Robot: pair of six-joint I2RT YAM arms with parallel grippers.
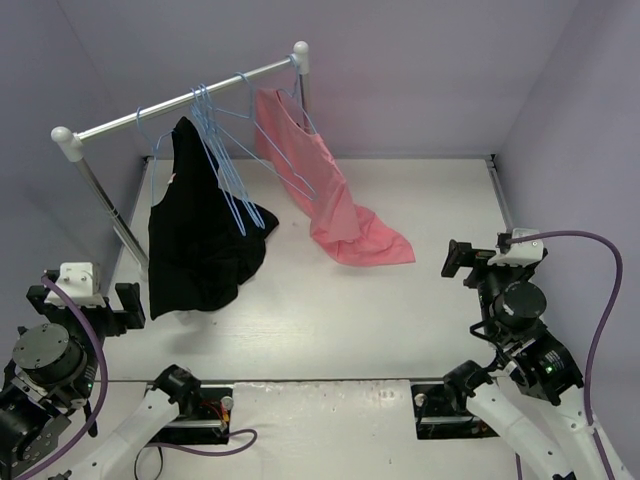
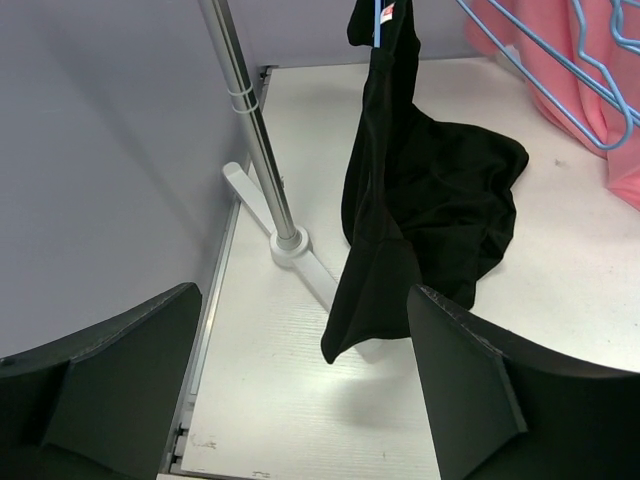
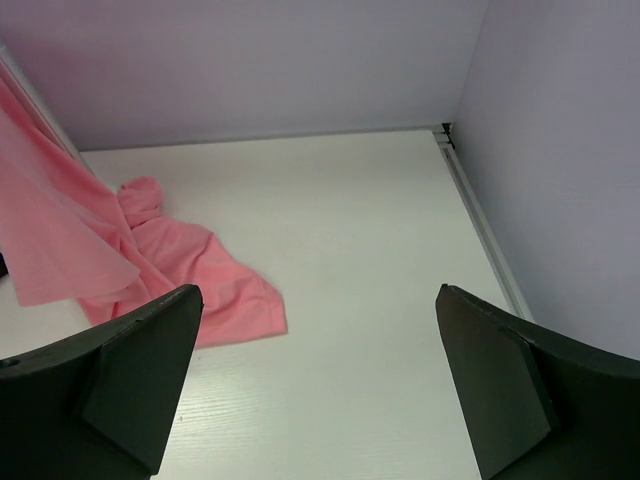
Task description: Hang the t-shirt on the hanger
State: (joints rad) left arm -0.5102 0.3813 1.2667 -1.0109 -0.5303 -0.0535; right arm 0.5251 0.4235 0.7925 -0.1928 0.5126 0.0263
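Left fingers [image 2: 120, 380]: spread wide, nothing between them. They hang over the near-left corner of the table [image 1: 400, 310] and face the rack's left post [image 2: 262, 130].

Right fingers [image 3: 130, 380]: also wide open and holding nothing. They are near the right edge, pointing at the far-right corner, with only bare tabletop between them.

T-shirt [image 1: 340, 215]: salmon pink. Its top is up at the right end of the rail [image 1: 180, 100], next to the right post. The body runs down on a slant, and the lower part lies crumpled on the table around the middle, towards the far edge. It is well clear of both sets of fingers.

Hanger [image 2: 598, 143]: light-blue wire. It is one of a bunch hooked on the rail between the two garments, and its lower corner sits in front of the pink cloth. More blue wire shows at the shirt's top by the right post. I can't tell whether the shirt is actually threaded onto any of them.

Black garment [image 1: 200, 240]: hangs from the left half of the rail on a blue hanger, with its hem bunched on the table near the left edge. It is directly ahead of the left fingers and not touching them.

The rack runs diagonally from the left edge to the far edge, and the left post's foot stands on the table.
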